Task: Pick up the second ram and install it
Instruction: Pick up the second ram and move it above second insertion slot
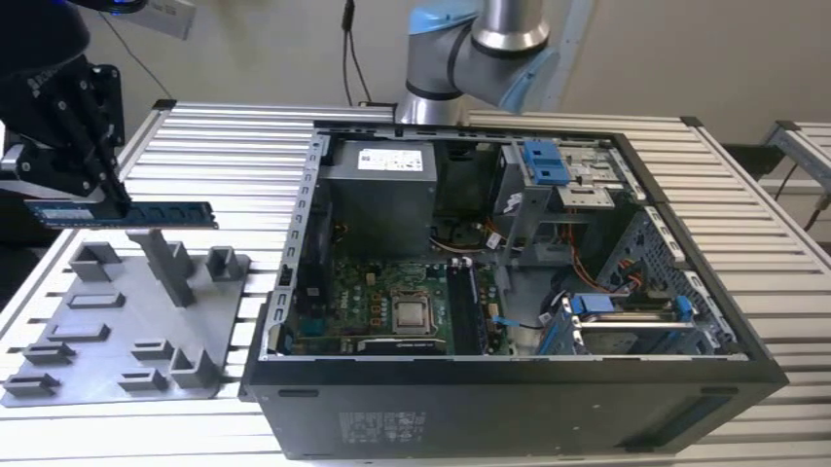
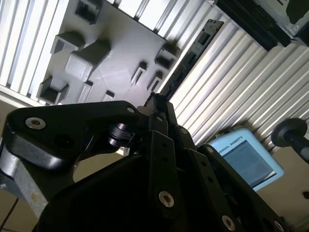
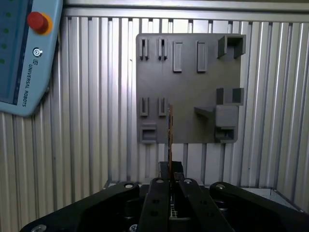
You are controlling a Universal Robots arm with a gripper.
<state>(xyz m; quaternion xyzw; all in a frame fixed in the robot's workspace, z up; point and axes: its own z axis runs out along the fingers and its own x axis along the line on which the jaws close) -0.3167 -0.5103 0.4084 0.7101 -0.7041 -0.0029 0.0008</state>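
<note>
One memory stick, the second ram (image 1: 162, 213), sits in the gripper (image 1: 101, 201) at the exterior view's far left. The fingers are closed on it near the middle. The rest of the board juts out level toward the exterior view's left and right, above the grey fixture (image 1: 117, 321) and touching none of its posts.

In the first wrist view you see the stick edge-on, a thin line running out from between the clamped fingers, with the teach pendant (image 3: 21, 58) lying on the slatted table (image 3: 87, 145) beside the fixture.

Judge the ram as light and stiff, but thin and fragile. Its chips and contact edge do not want pressure, so the flat faces near the top edge are the place to hold it. Gripped near the middle as it is, either free end has leverage and could pivot between the pads if it catches on anything.

Moving right, the open computer case (image 1: 520, 413) stands just beside the fixture, well apart from the ram. Inside it, the motherboard (image 1: 370, 292) lies flat with the processor (image 1: 413, 313) bare. The long dark strips just right of the processor look like the memory slots, though you cannot tell from here whether one is already filled. Farther right are the blue drive brackets (image 1: 610, 304).
</note>
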